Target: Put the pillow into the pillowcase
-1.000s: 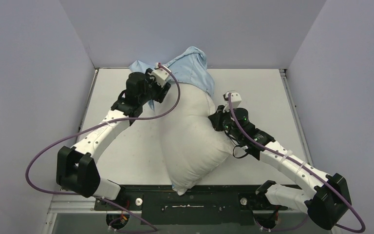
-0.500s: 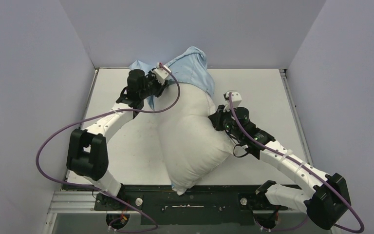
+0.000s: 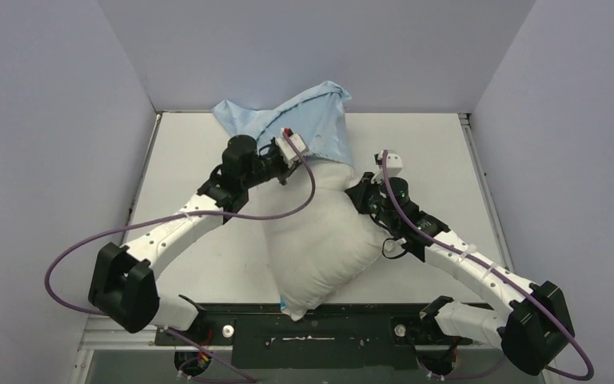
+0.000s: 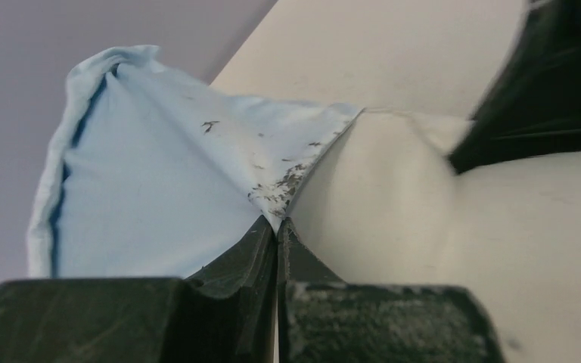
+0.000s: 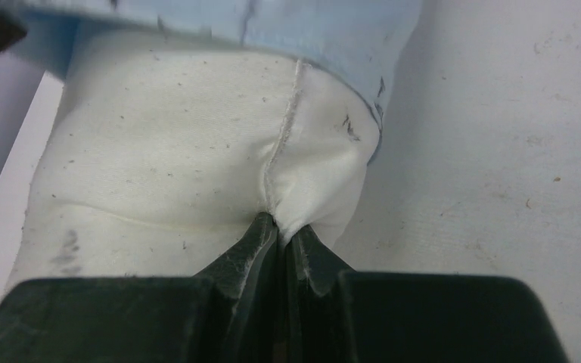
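The off-white pillow (image 3: 320,240) lies diagonally down the middle of the table, and its far end sits inside the light blue pillowcase (image 3: 312,120). My left gripper (image 3: 289,162) is shut on the pillowcase's open hem (image 4: 276,198), where the blue cloth meets the pillow (image 4: 393,204). The cloth (image 4: 159,189) rises taut from that pinch. On the pillow's right side my right gripper (image 3: 358,190) is shut on a fold of the pillow at its seam (image 5: 284,227), just below the pillowcase's edge (image 5: 310,30). The pillow (image 5: 181,151) bulges to the left of that grip.
Grey walls close in the white table (image 3: 200,256) at the left, back and right. The pillow's near corner hangs over the black front rail (image 3: 320,328). Purple cables loop out from both arms. The right arm shows as a dark shape (image 4: 545,76) in the left wrist view.
My left gripper moved right from the pillowcase's left side to its hem over the pillow and went from open to shut on it. The cloth now stands pulled up. The right gripper kept its grip.
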Tool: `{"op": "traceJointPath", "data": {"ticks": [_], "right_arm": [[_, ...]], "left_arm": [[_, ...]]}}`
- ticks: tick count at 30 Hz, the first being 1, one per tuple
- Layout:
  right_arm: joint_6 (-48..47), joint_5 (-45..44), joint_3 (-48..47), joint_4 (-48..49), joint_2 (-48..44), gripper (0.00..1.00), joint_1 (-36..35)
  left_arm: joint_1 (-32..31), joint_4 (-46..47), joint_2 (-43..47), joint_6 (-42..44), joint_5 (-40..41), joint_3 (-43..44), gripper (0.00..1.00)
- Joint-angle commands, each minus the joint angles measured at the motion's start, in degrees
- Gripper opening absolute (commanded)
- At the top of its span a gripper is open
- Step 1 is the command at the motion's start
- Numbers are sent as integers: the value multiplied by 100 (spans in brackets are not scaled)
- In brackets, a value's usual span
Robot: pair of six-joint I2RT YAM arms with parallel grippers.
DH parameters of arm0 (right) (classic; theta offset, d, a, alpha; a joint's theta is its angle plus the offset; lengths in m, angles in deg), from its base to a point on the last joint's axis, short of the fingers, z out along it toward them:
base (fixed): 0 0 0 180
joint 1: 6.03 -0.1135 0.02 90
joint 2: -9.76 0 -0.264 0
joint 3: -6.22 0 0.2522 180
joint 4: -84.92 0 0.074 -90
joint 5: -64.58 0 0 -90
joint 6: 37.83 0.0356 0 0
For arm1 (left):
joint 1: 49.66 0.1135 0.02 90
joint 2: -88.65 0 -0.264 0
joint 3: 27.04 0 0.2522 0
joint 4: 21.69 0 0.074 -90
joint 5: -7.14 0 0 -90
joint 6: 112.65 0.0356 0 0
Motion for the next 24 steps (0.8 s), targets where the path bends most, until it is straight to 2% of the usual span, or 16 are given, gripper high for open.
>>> {"op": "traceJointPath", "data": {"ticks": [1, 4, 8, 14, 19, 21, 23, 24], "right_arm": [[400, -331, -27, 889, 128, 0, 45], [603, -502, 105, 1133, 150, 0, 106], [786, -533, 100, 1483, 375, 0, 328], [632, -38, -404, 1719, 1132, 0, 919], [217, 674, -1124, 1406, 2006, 1, 1324], [-5, 771, -1472, 1002, 2253, 14, 1405], [-67, 594, -1743, 414, 2281, 29, 1440], [-71, 495, -1758, 215, 2214, 39, 1450]], "left_arm": [[-932, 435, 962, -902, -228, -646, 0], [-1476, 456, 1204, -1156, -7, -1008, 0], [-1999, -13, 1163, -1147, 332, -861, 0], [-2036, -269, 1028, -1604, 839, -387, 0], [-2010, -306, 763, -1744, 1127, -152, 0], [-1996, -477, 571, -1694, 1357, 51, 5], [-1964, -699, 518, -1619, 1575, 234, 16], [-1945, -788, 530, -1595, 1680, 289, 24]]}}
